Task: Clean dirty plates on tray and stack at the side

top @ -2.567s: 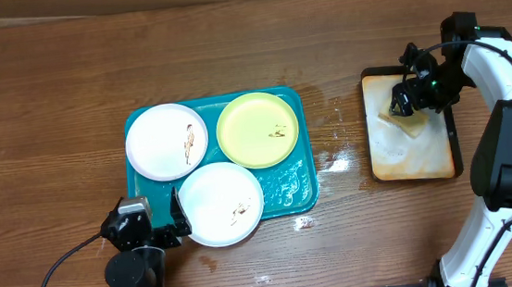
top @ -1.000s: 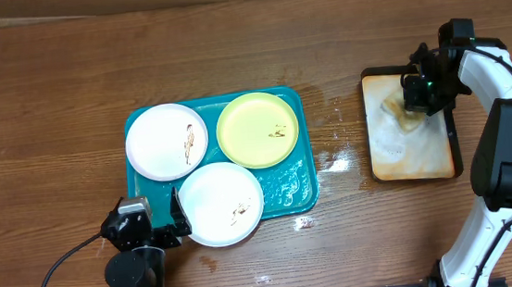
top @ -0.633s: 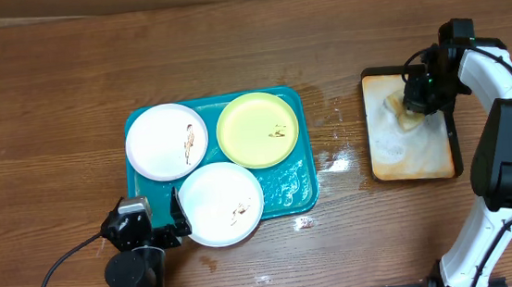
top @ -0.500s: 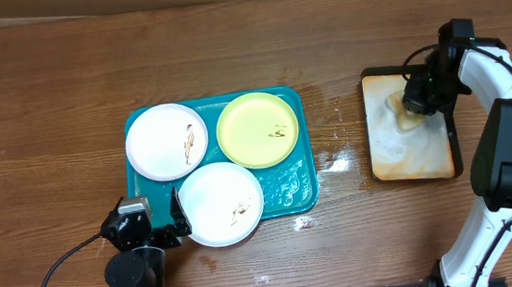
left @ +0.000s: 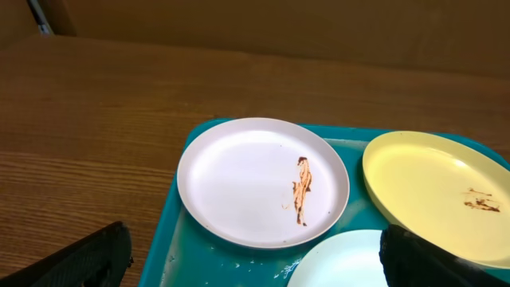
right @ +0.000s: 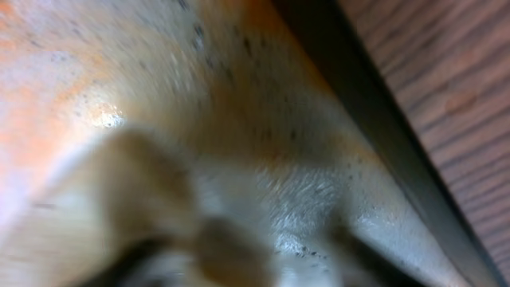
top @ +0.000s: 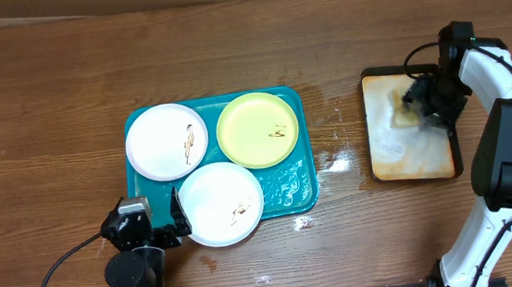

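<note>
While I look down from overhead, the teal tray (top: 302, 191) lies mid-table with three dirty plates: a white plate (top: 167, 141) far left, a yellow-green plate (top: 258, 129) far right, and a second white plate (top: 221, 203) near. My left gripper (top: 172, 225) sits at its near-left corner. My right gripper (top: 427, 101) is over a pale lump (top: 404, 117) on the rust-stained narrow tray (top: 406, 160) at right. From the left wrist, my fingers (left: 88, 255) stand wide apart. The right wrist is all blur, and I cannot tell how those jaws stand.

A robotics lab bench: wood-grain table (top: 66, 95), robot arms (top: 510, 154) at its near edge, cardboard (left: 319, 32) along the far edge.
</note>
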`<state>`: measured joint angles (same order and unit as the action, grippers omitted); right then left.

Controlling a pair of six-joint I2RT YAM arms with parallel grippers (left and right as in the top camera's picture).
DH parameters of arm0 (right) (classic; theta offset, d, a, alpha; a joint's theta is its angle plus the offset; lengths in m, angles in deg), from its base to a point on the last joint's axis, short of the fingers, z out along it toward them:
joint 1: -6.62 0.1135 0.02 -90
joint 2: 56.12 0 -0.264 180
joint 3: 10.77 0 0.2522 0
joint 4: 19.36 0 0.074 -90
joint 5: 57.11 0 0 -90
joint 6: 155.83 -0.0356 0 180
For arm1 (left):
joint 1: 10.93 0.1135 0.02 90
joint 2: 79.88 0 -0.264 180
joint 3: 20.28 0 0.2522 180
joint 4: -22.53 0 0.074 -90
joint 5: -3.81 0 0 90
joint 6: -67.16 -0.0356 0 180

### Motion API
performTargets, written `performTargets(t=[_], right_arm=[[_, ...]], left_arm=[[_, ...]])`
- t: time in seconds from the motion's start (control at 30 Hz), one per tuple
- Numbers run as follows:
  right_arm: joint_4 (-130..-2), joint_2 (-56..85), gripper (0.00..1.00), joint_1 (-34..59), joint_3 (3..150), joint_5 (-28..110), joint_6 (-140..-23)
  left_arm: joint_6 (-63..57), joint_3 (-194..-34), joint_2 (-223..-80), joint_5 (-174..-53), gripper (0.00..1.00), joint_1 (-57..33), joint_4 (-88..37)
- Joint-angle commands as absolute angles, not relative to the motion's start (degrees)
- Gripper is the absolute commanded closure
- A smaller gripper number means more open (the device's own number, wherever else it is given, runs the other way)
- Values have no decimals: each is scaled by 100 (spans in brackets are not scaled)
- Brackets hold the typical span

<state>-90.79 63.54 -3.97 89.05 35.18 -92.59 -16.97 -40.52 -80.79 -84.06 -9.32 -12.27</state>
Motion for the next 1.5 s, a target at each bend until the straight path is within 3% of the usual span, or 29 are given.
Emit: performTargets(t=[0.0, 0.93, 1.03, 1.2, 1.33, 1.4, 1.47], right_arm=[[-8972, 6325, 0, -428, 8861, 3402, -8787], [-9085, 5928, 0, -439, 9539, 3474, -6964], [-9111, 5775, 0, -432, 9598, 3725, -6527], [-9378, 5687, 0, -432, 9598, 5341, -5060], [-9496, 5687, 0, -434, 9598, 5706, -4682], [-9557, 5687, 16, -432, 9596, 5697, -4582], [-9573, 5691, 22, -434, 9596, 5701, -4582]], left_arm=[[-1662, -4026, -8014, -8435, 0, -897, -1199], [-1662, -4026, -8014, -8433, 0, -897, -1199], [-1660, -4026, -8014, -8435, 0, -897, -1199], [-1660, -4026, -8014, -8433, 0, -897, -1199], [-1662, -4026, -8014, -8435, 0, -897, -1199], [-1662, -4026, -8014, -8435, 0, -897, -1199], [-1660, -4026, -8014, -8435, 0, -897, -1199]])
